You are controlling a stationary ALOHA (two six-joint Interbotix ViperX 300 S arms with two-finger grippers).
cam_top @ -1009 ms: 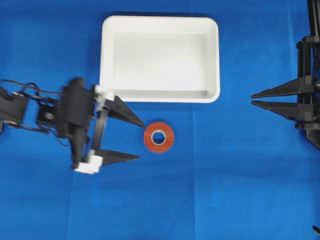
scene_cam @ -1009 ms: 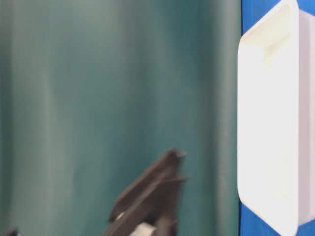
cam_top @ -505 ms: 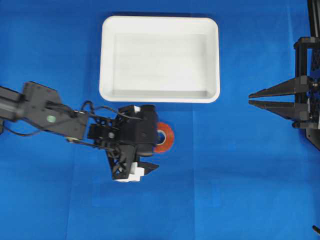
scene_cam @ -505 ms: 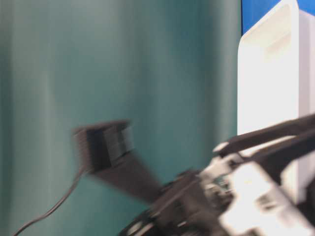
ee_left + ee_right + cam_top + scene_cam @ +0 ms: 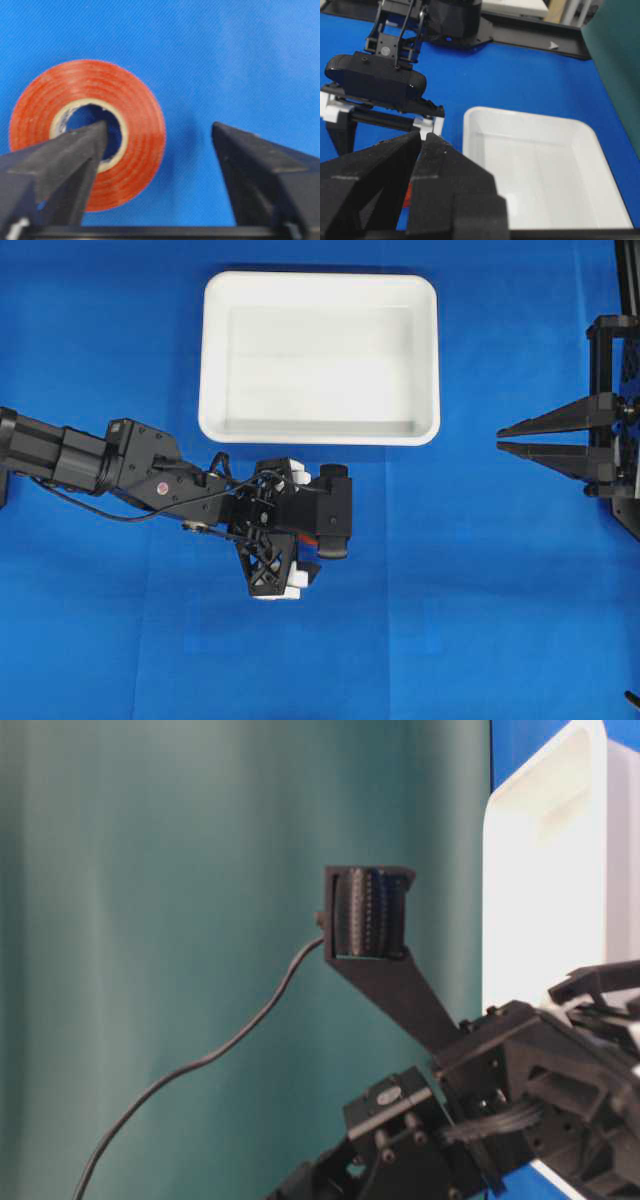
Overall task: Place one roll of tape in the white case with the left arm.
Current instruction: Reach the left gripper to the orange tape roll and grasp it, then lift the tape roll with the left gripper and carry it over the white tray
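Note:
The roll of tape (image 5: 87, 135), an orange-red ring with a pale core, lies flat on the blue cloth. My left gripper (image 5: 159, 127) points down over it with its jaws open. Its left finger (image 5: 75, 150) reaches into the ring's hole, and its right finger (image 5: 260, 165) stands over bare cloth to the right of the roll. In the overhead view the left gripper (image 5: 312, 528) hides nearly all of the roll. The white case (image 5: 318, 280) is empty, just beyond the left gripper. My right gripper (image 5: 503, 439) is shut and empty at the right edge.
The blue cloth (image 5: 470, 590) covers the table. The case's rim (image 5: 470, 116) also shows in the right wrist view, with the left arm (image 5: 375, 80) to its left. The table-level view shows a green curtain (image 5: 200, 920) behind the left arm.
My left arm has moved right and tipped its gripper down over the roll, which it now hides in the overhead view. The right arm has not moved.

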